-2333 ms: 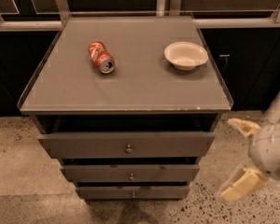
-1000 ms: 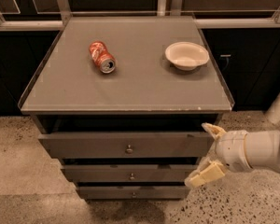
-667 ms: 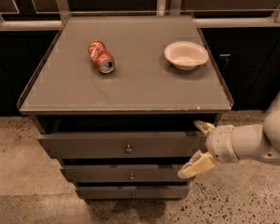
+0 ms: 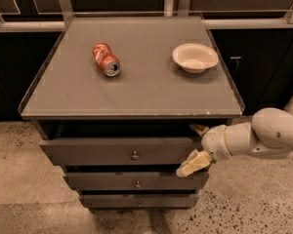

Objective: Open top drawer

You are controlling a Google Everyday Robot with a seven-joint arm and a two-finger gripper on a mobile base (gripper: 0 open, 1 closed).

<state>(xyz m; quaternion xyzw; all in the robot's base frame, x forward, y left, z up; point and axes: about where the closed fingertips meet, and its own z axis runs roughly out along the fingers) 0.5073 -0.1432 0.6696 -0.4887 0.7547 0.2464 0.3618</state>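
– Three drawers: what are they like?
– Flat, matt, dark grey fronts stacked under a smooth grey worktop (image 4: 151, 89), each with a small round metal knob. The top drawer (image 4: 88, 151) is the widest and sits just beneath the worktop's front edge. A dented red can (image 4: 106, 59) and a round, pale bowl (image 4: 195, 57) rest on the worktop.
– And the end effector (image 4: 196, 146)?
– It is at the top drawer's right end, well right of its knob (image 4: 135, 155). Its cream fingers are spread, one near the front's upper edge and one near the lower.
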